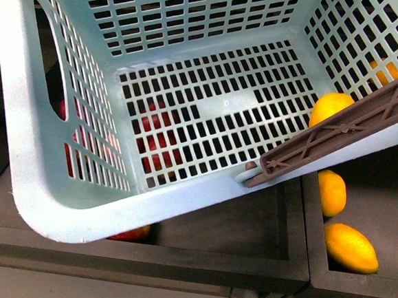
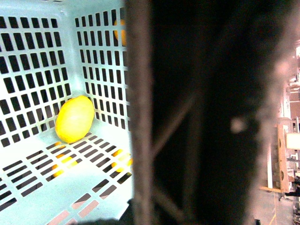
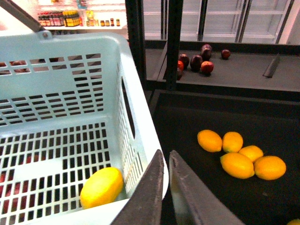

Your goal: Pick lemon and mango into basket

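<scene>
One lemon (image 1: pixel 330 107) lay inside the basket (image 1: pixel 25 135), in a floor corner under the brown lattice handle (image 1: pixel 336 135). No mango showed in the basket, so the task looked roughly half done, with the mango left to fetch. More lemons (image 3: pixel 237 165) lay clustered in the dark tray (image 3: pixel 197 117) beside the basket. The right gripper (image 3: pixel 166 154) hung by the basket's rim, its jaws drawn almost together and holding nothing. The left gripper's state could not be told, since a dark blur filled much of its wrist view. Shelf bottles (image 3: pixel 65 18) bore labels too small to read.
</scene>
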Controlling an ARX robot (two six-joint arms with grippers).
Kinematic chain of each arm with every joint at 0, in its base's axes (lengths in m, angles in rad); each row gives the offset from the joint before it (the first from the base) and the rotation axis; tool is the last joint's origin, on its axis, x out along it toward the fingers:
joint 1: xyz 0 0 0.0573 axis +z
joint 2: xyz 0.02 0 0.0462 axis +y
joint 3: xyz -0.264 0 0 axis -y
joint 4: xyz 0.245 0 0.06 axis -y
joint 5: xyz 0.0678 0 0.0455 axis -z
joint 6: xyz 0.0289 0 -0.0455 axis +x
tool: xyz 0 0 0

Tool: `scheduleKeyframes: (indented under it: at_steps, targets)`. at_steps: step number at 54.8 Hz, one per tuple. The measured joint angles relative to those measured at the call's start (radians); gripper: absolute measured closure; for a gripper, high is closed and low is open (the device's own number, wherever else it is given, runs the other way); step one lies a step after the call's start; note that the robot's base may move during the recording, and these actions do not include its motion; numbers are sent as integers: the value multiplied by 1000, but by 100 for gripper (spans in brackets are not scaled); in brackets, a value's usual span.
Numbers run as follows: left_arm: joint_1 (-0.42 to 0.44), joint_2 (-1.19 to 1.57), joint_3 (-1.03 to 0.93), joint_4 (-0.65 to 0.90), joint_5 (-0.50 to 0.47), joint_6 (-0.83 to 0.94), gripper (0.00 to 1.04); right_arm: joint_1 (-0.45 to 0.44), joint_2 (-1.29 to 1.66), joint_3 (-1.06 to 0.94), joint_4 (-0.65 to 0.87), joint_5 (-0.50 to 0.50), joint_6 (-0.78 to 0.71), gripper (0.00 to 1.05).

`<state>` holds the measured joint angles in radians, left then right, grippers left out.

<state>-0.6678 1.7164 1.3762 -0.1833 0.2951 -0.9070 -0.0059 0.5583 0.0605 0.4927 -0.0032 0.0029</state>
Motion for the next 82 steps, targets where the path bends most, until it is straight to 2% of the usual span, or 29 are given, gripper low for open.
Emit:
scheduleKeyframes:
  at_steps: [9, 18, 27, 37, 61, 82]
  targets:
    - [0, 0, 0, 0, -2, 0, 101, 1, -5, -2, -2, 2, 0, 70]
    - [0, 0, 0, 0, -1, 0, 101, 2, -6, -3, -2, 2, 0, 35]
    - [-5, 0, 0, 0, -2, 0, 101, 2, -6, -3, -2, 7, 1, 7]
    - [-14, 1, 0, 0, 23, -6, 101, 2, -7, -4, -3, 6, 0, 9]
    - [-3, 3, 2, 0, -8, -3, 101, 2, -9, -5, -3, 3, 0, 9]
    - [-2, 4, 4, 0, 4, -1, 101, 2, -9, -6, -3, 3, 0, 9]
